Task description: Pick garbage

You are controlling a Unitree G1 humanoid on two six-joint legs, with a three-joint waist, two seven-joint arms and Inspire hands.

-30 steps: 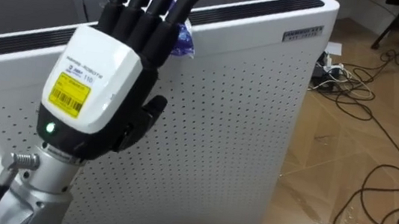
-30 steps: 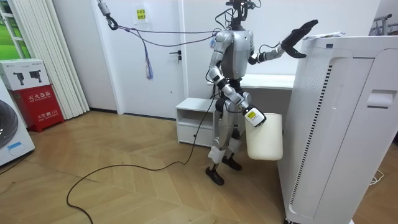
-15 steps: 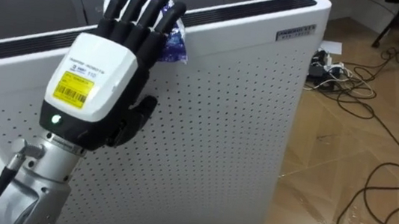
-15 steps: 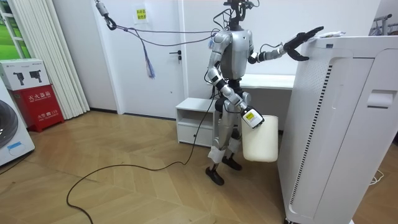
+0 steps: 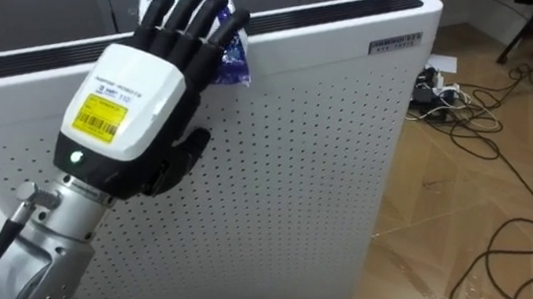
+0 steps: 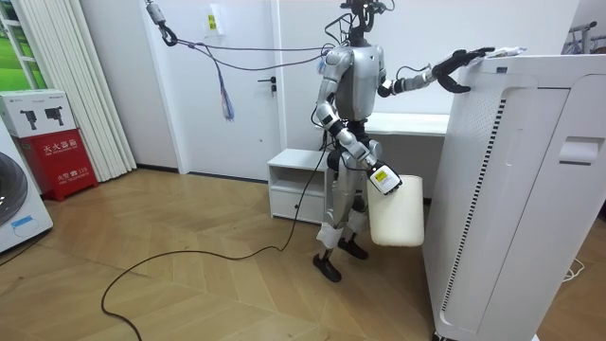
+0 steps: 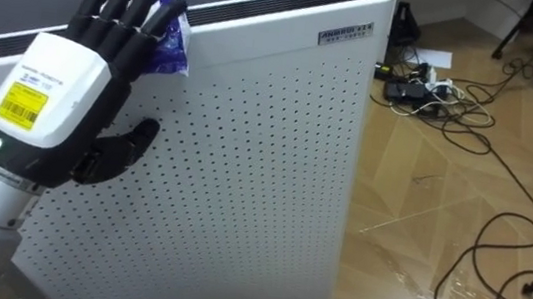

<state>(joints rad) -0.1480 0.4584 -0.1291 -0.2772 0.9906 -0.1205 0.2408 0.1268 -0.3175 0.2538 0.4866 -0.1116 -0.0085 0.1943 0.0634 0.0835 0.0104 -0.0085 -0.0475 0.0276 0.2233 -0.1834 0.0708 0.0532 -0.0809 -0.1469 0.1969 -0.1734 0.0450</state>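
One tall white cabinet (image 5: 294, 173), boxy, front dotted with small holes. One smooth cream bin (image 6: 398, 213) hanging at the right hand (image 6: 383, 176), hold too small to read. One left hand (image 5: 125, 113), fingers straight, laid over one crinkled blue-and-white wrapper (image 5: 231, 60) on the cabinet's top edge.

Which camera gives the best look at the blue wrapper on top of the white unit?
The left eye view: the wrapper shows crinkled and blue, partly under the left hand. The right eye view shows much the same; the room view gives a tiny pale speck.
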